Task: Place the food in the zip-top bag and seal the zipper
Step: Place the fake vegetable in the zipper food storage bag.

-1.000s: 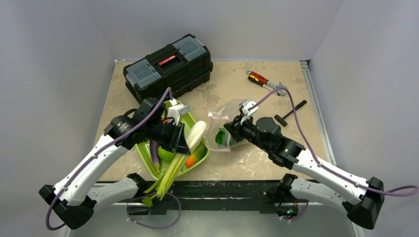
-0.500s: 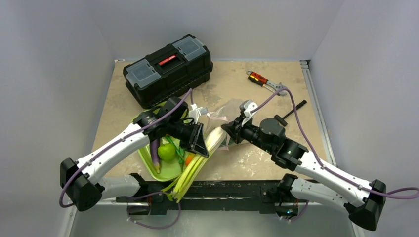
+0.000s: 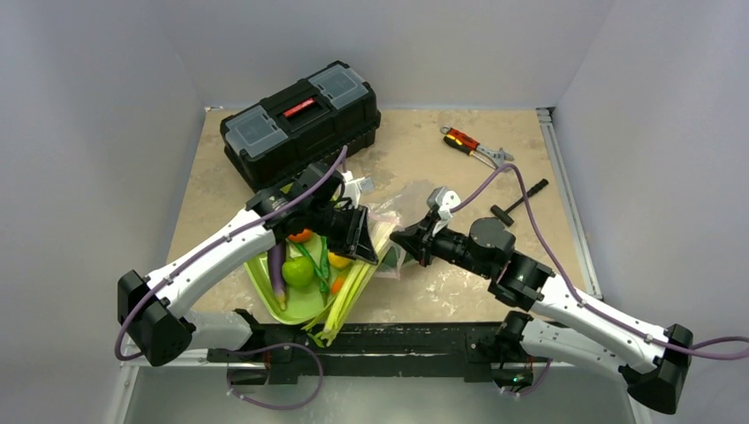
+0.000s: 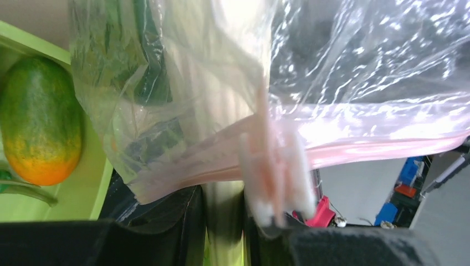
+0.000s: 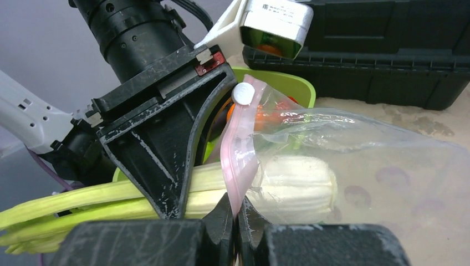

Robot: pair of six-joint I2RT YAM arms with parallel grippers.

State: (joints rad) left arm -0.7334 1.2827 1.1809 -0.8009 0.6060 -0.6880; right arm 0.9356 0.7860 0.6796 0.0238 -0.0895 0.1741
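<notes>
My left gripper (image 3: 358, 237) is shut on the celery, whose green stalks trail back over the tray. In the left wrist view the stalk (image 4: 223, 219) sits between the jaws of the left gripper (image 4: 223, 233). The celery's white head (image 5: 294, 188) lies inside the mouth of the clear zip-top bag (image 3: 412, 200). My right gripper (image 5: 237, 216) is shut on the bag's pink zipper strip (image 5: 239, 160) and holds the mouth up; it also shows in the top view (image 3: 402, 241). The strip also crosses the left wrist view (image 4: 377, 145).
The lime-green tray (image 3: 262, 284) holds a green apple (image 3: 298, 272), a purple eggplant (image 3: 276, 269), an orange (image 3: 302, 236) and a green-orange fruit (image 4: 39, 130). A black toolbox (image 3: 300, 124) stands behind it. Pliers (image 3: 472, 146) and a black tool (image 3: 517, 201) lie at the back right.
My left arm has swung right from the tray with the celery, and its white head has gone into the bag's mouth. My right gripper has shifted slightly left, still holding the strip.
</notes>
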